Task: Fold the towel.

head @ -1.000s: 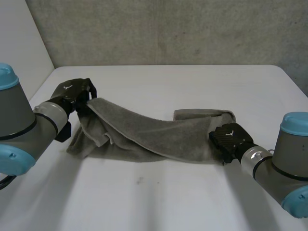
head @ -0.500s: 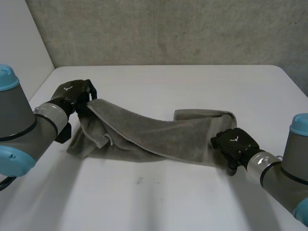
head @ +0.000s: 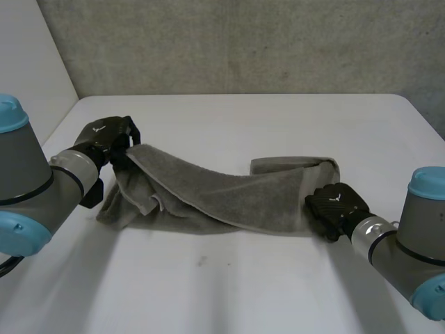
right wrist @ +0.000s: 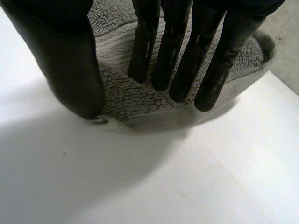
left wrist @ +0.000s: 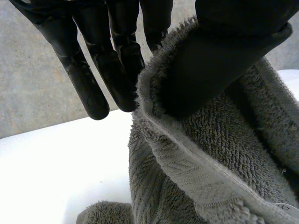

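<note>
The grey towel (head: 222,195) is lying mid-table (head: 243,278), its long axis running roughly from ten o'clock to four o'clock. The left hand (head: 104,136) is pinching the raised ten-o'clock corner between thumb and fingers, unchanged. The right hand (head: 335,203) is resting straight, spread fingers over the four-o'clock end, slightly lower than a second ago.

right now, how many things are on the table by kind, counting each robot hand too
grey towel: 1
robot hand: 2 (left robot hand, right robot hand)
total: 3
</note>
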`<state>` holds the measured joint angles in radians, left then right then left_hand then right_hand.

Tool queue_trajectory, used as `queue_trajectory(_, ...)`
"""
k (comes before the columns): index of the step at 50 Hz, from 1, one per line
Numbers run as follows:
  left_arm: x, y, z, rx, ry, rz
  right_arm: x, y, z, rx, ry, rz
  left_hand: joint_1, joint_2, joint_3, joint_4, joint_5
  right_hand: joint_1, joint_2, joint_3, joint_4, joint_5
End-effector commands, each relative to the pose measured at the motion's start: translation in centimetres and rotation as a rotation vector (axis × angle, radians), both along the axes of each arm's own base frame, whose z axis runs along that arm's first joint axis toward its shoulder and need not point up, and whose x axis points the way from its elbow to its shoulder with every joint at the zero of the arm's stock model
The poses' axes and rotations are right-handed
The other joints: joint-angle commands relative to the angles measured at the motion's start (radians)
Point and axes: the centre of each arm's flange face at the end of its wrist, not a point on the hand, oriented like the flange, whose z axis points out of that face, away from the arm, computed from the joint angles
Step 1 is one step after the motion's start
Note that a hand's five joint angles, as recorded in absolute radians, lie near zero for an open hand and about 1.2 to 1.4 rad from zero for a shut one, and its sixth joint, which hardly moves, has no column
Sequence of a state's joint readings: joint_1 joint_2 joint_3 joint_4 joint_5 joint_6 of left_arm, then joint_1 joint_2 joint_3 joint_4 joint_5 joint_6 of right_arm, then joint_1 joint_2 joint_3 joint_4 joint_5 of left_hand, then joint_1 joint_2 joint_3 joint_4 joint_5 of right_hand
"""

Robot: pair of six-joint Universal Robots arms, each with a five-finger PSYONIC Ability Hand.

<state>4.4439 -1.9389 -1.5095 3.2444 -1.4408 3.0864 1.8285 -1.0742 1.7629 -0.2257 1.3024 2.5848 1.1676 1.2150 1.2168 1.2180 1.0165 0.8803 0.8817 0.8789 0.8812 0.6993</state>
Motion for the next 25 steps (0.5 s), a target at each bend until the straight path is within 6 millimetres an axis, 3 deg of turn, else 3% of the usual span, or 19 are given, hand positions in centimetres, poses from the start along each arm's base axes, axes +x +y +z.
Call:
queue_trajectory(1, 0.0, 0.0, 0.0, 0.0, 0.0, 0.0, 0.1, -0.5, -0.1, -0.004, -0.001, 0.0, 0.229, 0.181, 0.179, 0.178, 0.205, 0.123, 0.122, 0.125, 0.122, 0.13)
queue_trajectory(6, 0.0, 0.0, 0.0, 0.002, 0.0, 0.0, 0.2, -0.6, -0.3, -0.001, -0.002, 0.004, 0.229, 0.181, 0.179, 0.178, 0.205, 0.306, 0.304, 0.307, 0.305, 0.312)
queue_trajectory(8, 0.0, 0.0, 0.0, 0.002, 0.0, 0.0, 0.3, -0.7, -0.2, -0.005, -0.004, 0.004, 0.229, 0.181, 0.179, 0.178, 0.205, 0.515, 0.513, 0.516, 0.514, 0.521)
queue_trajectory(18, 0.0, 0.0, 0.0, 0.002, 0.0, 0.0, 0.4, -1.2, 0.3, -0.013, -0.016, 0.004, 0.229, 0.181, 0.179, 0.178, 0.205, 0.516, 0.515, 0.517, 0.515, 0.522)
queue_trajectory(25, 0.0, 0.2, 0.3, -0.003, 0.001, -0.002, 0.8, -1.1, 2.2, -0.049, -0.058, 0.034, 0.229, 0.181, 0.179, 0.178, 0.205, 0.516, 0.515, 0.517, 0.515, 0.522)
